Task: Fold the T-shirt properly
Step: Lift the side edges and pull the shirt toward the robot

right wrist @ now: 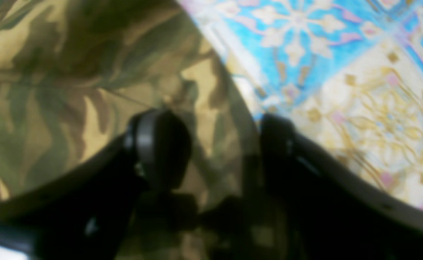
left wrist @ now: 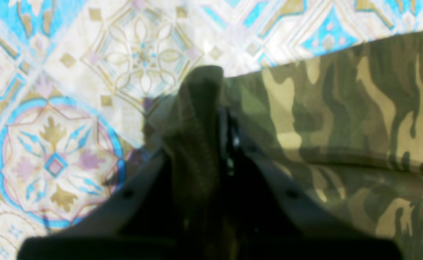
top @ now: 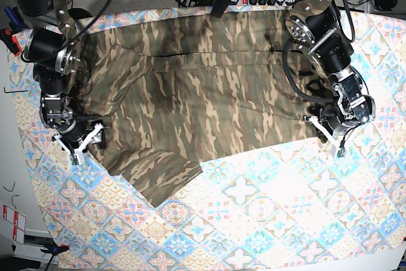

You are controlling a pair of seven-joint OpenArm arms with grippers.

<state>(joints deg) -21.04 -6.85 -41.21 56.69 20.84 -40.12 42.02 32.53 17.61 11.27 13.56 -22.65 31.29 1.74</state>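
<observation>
**Both my hands at the hem of a spread camouflage shirt**

From the base view, the large soft T-shirt in olive, brown and tan camouflage (top: pixel 203 87) lies spread wide across my desk, which is draped in a tile-patterned cloth of blue, pink and cream (top: pixel 266 220). One sleeve (top: pixel 162 179) points toward the near edge. My two arms reach in from the far corners, one to each side edge of the shirt.

The wrist cameras also show the grips. My left hand (left wrist: pixel 211 108) is pressed together on a raised peak of camouflage fabric, the rest of the shirt running off to the right over the patterned cloth. My right hand (right wrist: pixel 222 141) stands spread, one finger over the shirt and the other at its curved border where the tiles begin; fabric lies between the fingers, not pinched.

Both wrist pictures are blurred, and the dark hand bodies hide the fabric beneath them. In the base view the hands are plain to see, and a blue mount sits at the top, above the shirt's far edge.
</observation>
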